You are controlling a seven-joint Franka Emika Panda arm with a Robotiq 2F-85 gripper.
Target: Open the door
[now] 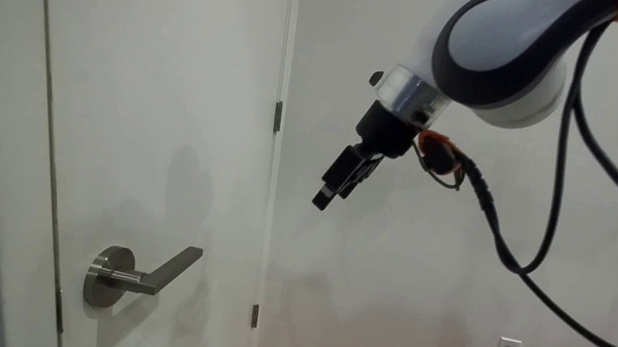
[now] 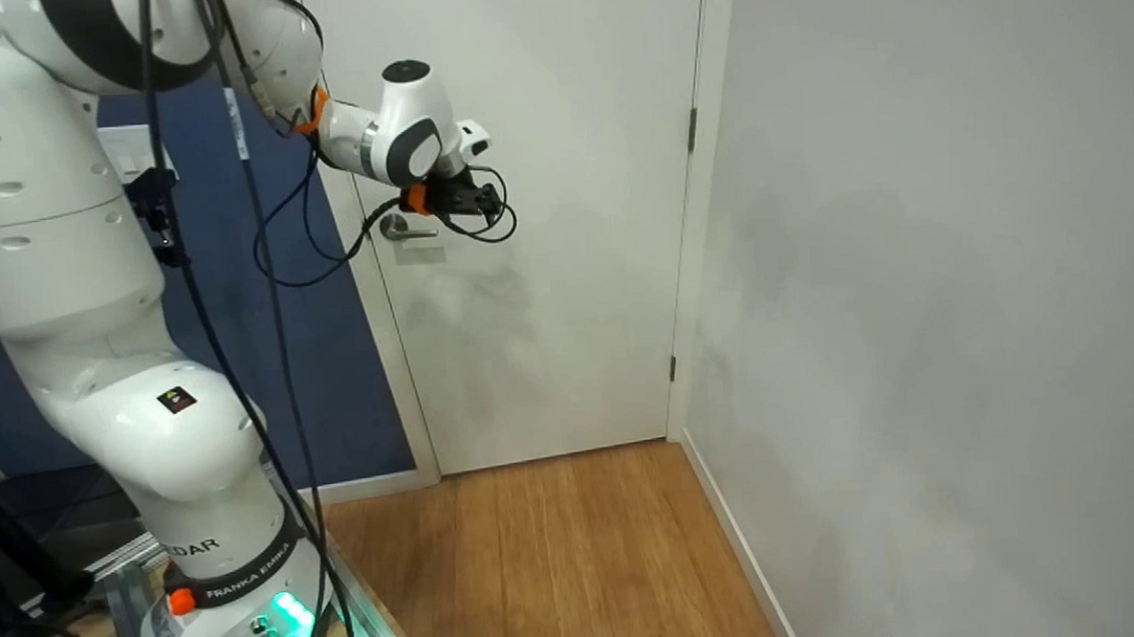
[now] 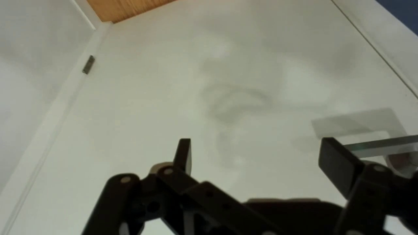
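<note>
The white door (image 1: 175, 67) sits flush in its frame in both exterior views. Its silver lever handle (image 1: 164, 275) points toward the hinge side, on a round rose. In an exterior view my gripper (image 1: 335, 196) hangs above the lever and apart from it, angled downward. It also appears in front of the door (image 2: 577, 328), near the handle (image 2: 417, 233). In the wrist view the jaws of my gripper (image 3: 256, 151) stand wide apart with only the door's surface behind the gap. There the lever handle (image 3: 382, 145) is at the right edge, partly hidden behind the right finger (image 3: 339, 166).
A pale wall (image 2: 910, 294) meets the door frame on the hinge side. Dark hinges (image 1: 278, 116) line that edge. A blue wall (image 2: 339, 367) lies on the latch side. Loose black cables (image 1: 592, 332) hang from the arm. Wooden floor (image 2: 558, 549) spreads before the door.
</note>
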